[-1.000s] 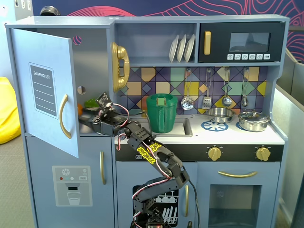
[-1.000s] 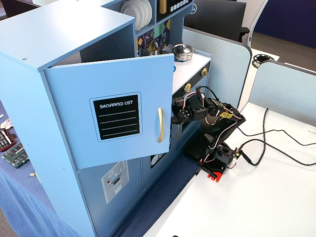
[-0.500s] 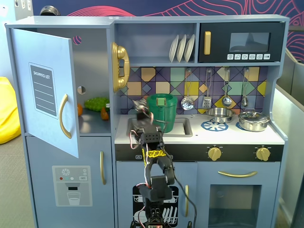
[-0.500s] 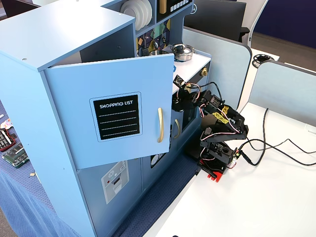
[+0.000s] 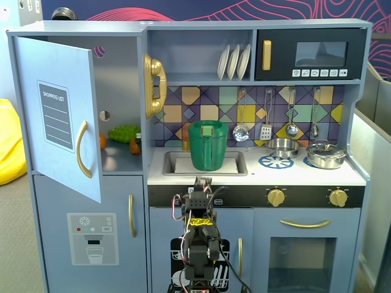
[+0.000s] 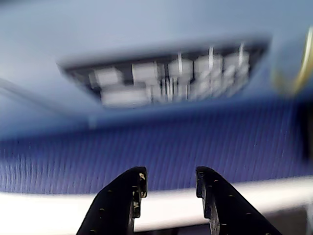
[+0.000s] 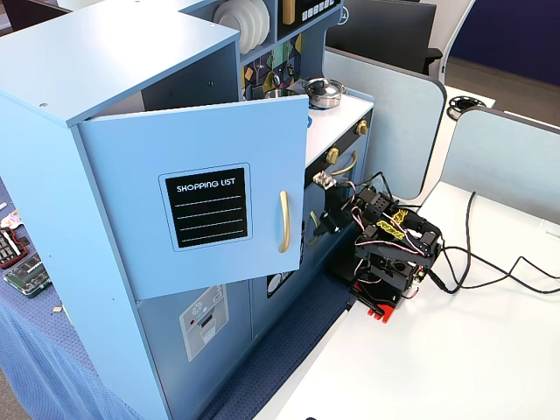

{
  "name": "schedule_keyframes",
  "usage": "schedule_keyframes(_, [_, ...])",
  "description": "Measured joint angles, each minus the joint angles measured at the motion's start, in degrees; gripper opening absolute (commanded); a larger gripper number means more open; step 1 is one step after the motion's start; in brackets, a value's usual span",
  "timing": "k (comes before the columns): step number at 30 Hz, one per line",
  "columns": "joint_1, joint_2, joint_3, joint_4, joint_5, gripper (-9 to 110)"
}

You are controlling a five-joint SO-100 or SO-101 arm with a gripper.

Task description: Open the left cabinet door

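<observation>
Black fingers (image 6: pixel 128 200) of my tool (image 6: pixel 168 182) fill the bottom of the wrist view, parted with a clear gap and nothing between them, so I read it as open and empty. Beyond them that view is badly smeared: I can make out a dark panel with pale blocks on a blue face, a ribbed blue band below it and a white strip, but I cannot say which part of the toy kitchen (image 5: pixel 317 49) it is. A gold blur at the right edge is cut off.

From the fixed view facing the kitchen, the left cabinet door (image 5: pixel 58 116) stands swung out from the kitchen's upper left compartment, with its gold bar handle (image 5: pixel 82 149) on the free edge. Behind it I see something green (image 5: pixel 124 132) and a bit of orange on the shelf, partly hidden by the door.

My arm (image 5: pixel 198 244) sits folded low before the kitchen's middle (its base is cut off by the frame edge). In a fixed view from the side, the door (image 7: pixel 197 197) hangs ajar, and the arm (image 7: pixel 389 249) rests on the white table (image 7: pixel 472 350) right of it, well apart from the handle (image 7: pixel 283 221).
</observation>
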Motion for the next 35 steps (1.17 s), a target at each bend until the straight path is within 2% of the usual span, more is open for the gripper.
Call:
schedule_keyframes(9, [1.6,5.3,13.4,0.9,1.1,0])
schedule_keyframes(17, [1.6,9.6,13.8,6.7,2.3,0])
schedule_keyframes(27, [1.6,12.4,13.8,8.3,2.2,0])
schedule_keyframes(35, [1.6,12.5,13.5,9.8,-2.5,0])
